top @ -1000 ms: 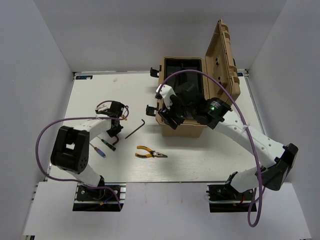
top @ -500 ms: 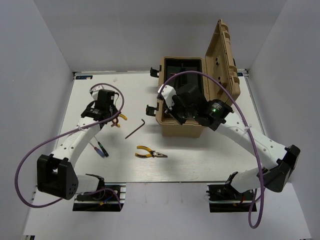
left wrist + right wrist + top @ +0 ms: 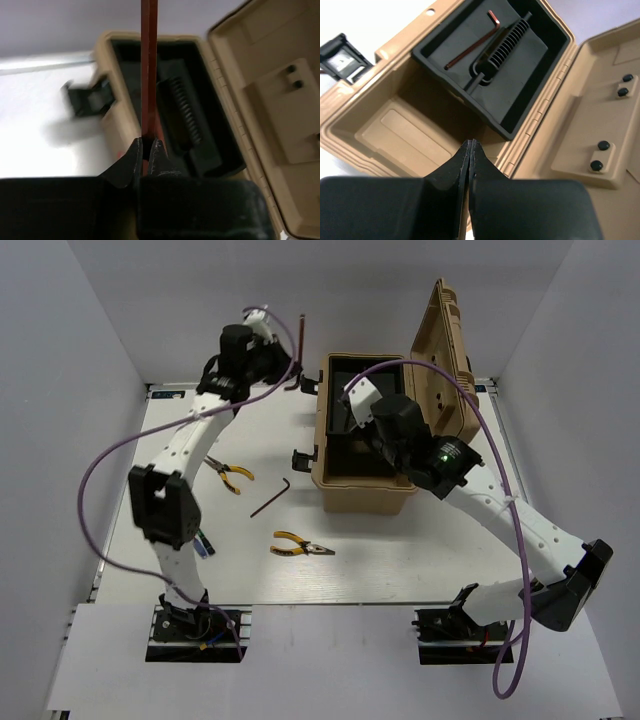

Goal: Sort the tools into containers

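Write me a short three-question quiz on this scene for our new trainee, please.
1. True or false: the lid of the toolbox stands open.
2. What does the left gripper hold? A) pliers B) a hex key C) a screwdriver
3. Fill in: the right gripper, hanging over the toolbox, is ____ and holds nothing.

Key: 1 true. 2 B, clamped upright between its fingers. 3 shut.
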You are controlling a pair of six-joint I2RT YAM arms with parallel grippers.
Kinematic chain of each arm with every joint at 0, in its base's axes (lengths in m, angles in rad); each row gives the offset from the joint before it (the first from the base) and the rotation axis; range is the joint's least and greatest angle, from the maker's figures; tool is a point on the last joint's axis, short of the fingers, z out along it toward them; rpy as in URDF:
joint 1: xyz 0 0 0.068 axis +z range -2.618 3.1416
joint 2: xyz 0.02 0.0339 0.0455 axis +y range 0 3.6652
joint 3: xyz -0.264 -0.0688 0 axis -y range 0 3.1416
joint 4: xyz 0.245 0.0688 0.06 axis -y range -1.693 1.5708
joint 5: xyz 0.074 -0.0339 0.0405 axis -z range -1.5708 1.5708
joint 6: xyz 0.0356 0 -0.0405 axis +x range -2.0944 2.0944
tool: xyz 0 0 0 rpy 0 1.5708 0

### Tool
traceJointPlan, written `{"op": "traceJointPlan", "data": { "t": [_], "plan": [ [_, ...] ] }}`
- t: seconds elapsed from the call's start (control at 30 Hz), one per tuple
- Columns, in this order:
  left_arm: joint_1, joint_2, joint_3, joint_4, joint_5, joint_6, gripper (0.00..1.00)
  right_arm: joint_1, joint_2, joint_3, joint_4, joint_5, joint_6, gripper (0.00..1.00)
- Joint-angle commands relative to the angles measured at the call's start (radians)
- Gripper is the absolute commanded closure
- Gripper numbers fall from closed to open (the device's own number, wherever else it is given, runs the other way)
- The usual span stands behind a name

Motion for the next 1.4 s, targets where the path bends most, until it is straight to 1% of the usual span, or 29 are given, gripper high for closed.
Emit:
{"op": "traceJointPlan", "data": {
  "t": [0.0,0.03,0.07,0.13,0.33,0.47,0.57,0.67,0.73,0.8,0.83,0.93,1.07,1.1,1.13,1.17,1.2,1.23,1.27,1.3,1.33,1.37],
  "plan": [
    [-0.029,0.133,0.204,0.066,0.180,-0.002,1.00,-0.011,-0.017,-0.002,0.054,0.037,-0.006,1.00],
    [-0.038,0.168,0.243,0.077,0.209,-0.013,1.00,-0.018,-0.017,-0.002,0.052,0.038,0.003,1.00],
    [-0.050,0.202,0.316,0.077,0.210,-0.033,1.00,-0.021,-0.015,-0.003,0.049,0.029,0.002,1.00],
    [-0.063,0.280,0.368,0.086,0.226,-0.053,1.00,-0.030,-0.015,-0.005,0.048,0.025,0.011,1.00],
    [-0.101,0.348,0.387,0.143,0.226,-0.105,1.00,-0.050,-0.021,-0.017,0.045,-0.009,0.030,1.00],
    [-0.123,0.368,0.387,0.192,0.254,-0.141,1.00,-0.062,-0.012,-0.008,0.031,-0.023,0.039,1.00],
    [-0.141,0.377,0.387,0.179,0.254,-0.164,1.00,-0.067,-0.015,-0.006,0.028,-0.032,0.045,1.00],
    [-0.141,0.348,0.357,0.151,0.152,-0.176,1.00,-0.074,-0.020,-0.011,0.026,-0.043,0.053,1.00],
    [-0.150,0.339,0.303,0.160,0.139,-0.205,1.00,-0.079,-0.020,-0.012,0.026,-0.048,0.056,1.00],
    [-0.150,0.322,0.290,0.160,0.113,-0.214,1.00,-0.085,-0.021,-0.011,0.026,-0.051,0.057,1.00],
    [-0.150,0.322,0.290,0.145,0.113,-0.214,1.00,-0.085,-0.021,-0.012,0.025,-0.058,0.060,1.00],
    [-0.159,0.322,0.319,0.056,0.038,-0.214,1.00,-0.088,-0.031,-0.015,0.023,-0.064,0.063,1.00],
    [-0.159,0.331,0.320,-0.016,0.016,-0.214,1.00,-0.097,-0.043,-0.023,0.028,-0.072,0.063,1.00],
    [-0.159,0.340,0.311,-0.032,0.007,-0.214,1.00,-0.102,-0.041,-0.028,0.026,-0.083,0.066,0.99],
    [-0.159,0.341,0.310,-0.032,0.007,-0.214,0.96,-0.105,-0.040,-0.028,0.026,-0.086,0.063,0.95],
    [-0.159,0.350,0.310,-0.032,0.018,-0.214,0.88,-0.102,-0.040,-0.029,0.025,-0.089,0.063,0.93],
    [-0.159,0.350,0.329,-0.045,0.018,-0.214,0.78,-0.107,-0.040,-0.028,0.020,-0.106,0.066,0.87],
    [-0.159,0.362,0.338,-0.058,0.030,-0.214,0.68,-0.104,-0.038,-0.028,0.017,-0.112,0.066,0.84],
    [-0.159,0.362,0.364,-0.067,0.041,-0.214,0.53,-0.105,-0.038,-0.026,0.016,-0.150,0.066,0.80],
    [-0.159,0.374,0.378,-0.076,0.041,-0.214,0.46,-0.104,-0.035,-0.026,0.000,-0.172,0.063,0.71],
    [-0.159,0.374,0.387,-0.076,0.050,-0.204,0.43,-0.107,-0.037,-0.023,-0.009,-0.195,0.047,0.66],
    [-0.159,0.374,0.410,-0.085,0.050,-0.204,0.36,-0.108,-0.028,-0.012,-0.020,-0.300,0.039,0.60]
  ]
}}
